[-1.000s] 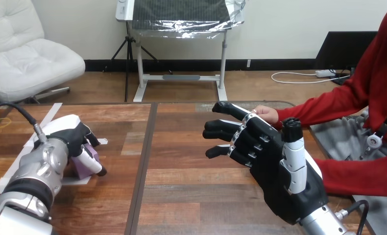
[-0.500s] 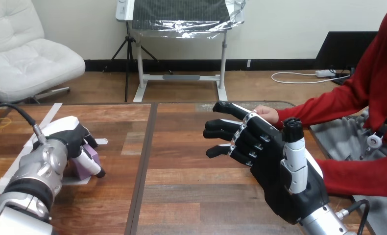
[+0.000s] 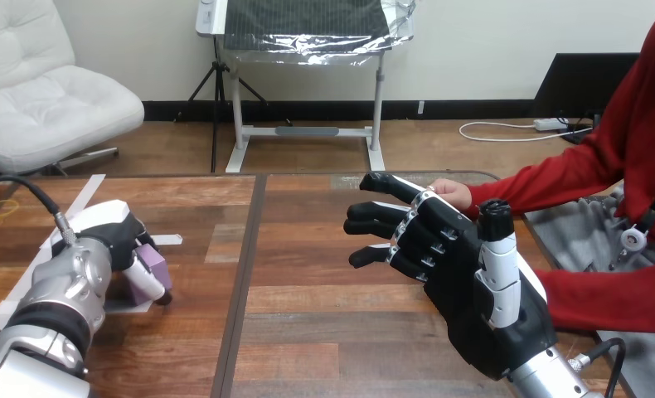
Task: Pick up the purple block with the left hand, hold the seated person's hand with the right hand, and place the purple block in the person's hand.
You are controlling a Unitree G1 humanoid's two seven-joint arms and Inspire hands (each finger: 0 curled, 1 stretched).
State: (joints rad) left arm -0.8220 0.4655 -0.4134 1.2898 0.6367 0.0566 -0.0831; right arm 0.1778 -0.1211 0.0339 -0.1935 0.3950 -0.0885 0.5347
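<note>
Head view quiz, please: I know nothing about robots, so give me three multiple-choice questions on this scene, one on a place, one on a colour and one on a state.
1. Where on the table is the purple block?
A far right
B middle
C left, under the left hand

2. The person's sleeve is:
A red
B blue
C green

3. The right hand is:
A a fist
B open, fingers spread
C gripping a cup

Answers:
1 C: the left hand's fingers curl over the block.
2 A: the sleeve at the view's right is red.
3 B: its fingers are straight and hold nothing.
</note>
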